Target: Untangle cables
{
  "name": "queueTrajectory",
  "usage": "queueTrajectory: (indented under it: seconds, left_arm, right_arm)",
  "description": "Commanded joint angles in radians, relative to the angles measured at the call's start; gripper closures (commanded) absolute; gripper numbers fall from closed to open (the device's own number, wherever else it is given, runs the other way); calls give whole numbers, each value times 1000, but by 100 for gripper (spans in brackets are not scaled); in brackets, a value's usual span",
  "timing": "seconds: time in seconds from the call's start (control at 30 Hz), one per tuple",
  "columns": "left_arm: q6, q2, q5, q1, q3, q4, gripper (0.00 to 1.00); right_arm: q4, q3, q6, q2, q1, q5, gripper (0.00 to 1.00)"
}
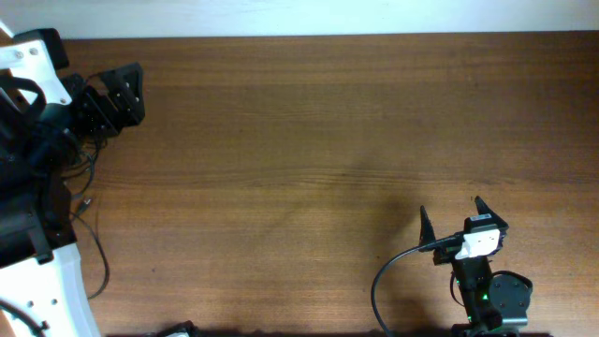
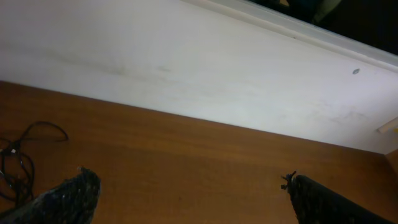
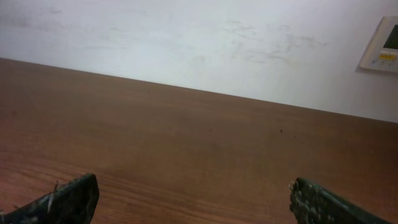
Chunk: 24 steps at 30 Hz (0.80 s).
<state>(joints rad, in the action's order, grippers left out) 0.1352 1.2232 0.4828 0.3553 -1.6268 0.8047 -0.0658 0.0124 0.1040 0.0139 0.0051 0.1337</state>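
The cables [image 1: 87,199] lie at the left edge of the desk [image 1: 309,122], close beside the left arm's white base. In the overhead view they are a loose run of thin black strands. Their long axis goes from the far side of the desk toward the near edge, roughly parallel to the left border. One strand trails on toward the near edge and curls back at its end. A small pale plug end shows about midway along the run, but it is too small to tell which way it points.

In the left wrist view the same cables [image 2: 17,163] appear at the far left as a few overlapping loops on the wood, with one loop arching toward the white wall [image 2: 186,62].

The left pincer [image 1: 136,94] is at the far left corner of the desk, apart from the cables. Its jaws are spread wide with nothing between them, and only bare wood shows in the gap in its own camera [image 2: 188,179].

The right pincer [image 1: 449,208] is near the front right of the desk, well apart from the cables. Its jaws are also spread wide and hold nothing [image 3: 193,182]. They face the far wall, where a pale wall panel [image 3: 380,43] hangs
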Motion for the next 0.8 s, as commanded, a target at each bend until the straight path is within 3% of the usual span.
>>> queueTrajectory:
  seconds: [0.0,0.33,0.4,0.5,0.67,0.77]
  left_arm:
    - [-2,-2,8,-2,1,-2,1]
    - [-2,-3,-32,-2,4,34,1]
    - [-91,-47,-61,-26,48,75,0]
    - [-325,-228,-61,-120,303,-82,1]
    - [-317,-712,-62,-158,1001,-567,1]
    - [-317,-944,-208,-243,1304,-757,1]
  right_arm:
    - [-2,-7,-10,-11,-6,-4,1]
    - [-2,-7,-10,-11,-6,-4,1]
    - [-2,-7,-10,-11,-6,-4,1]
    - [-2,-7,-10,-11,-6,-4,1]
    - [-2,-7,-10,-10,-6,-4,1]
    - [-2,-7,-10,-10,-6,-4,1]
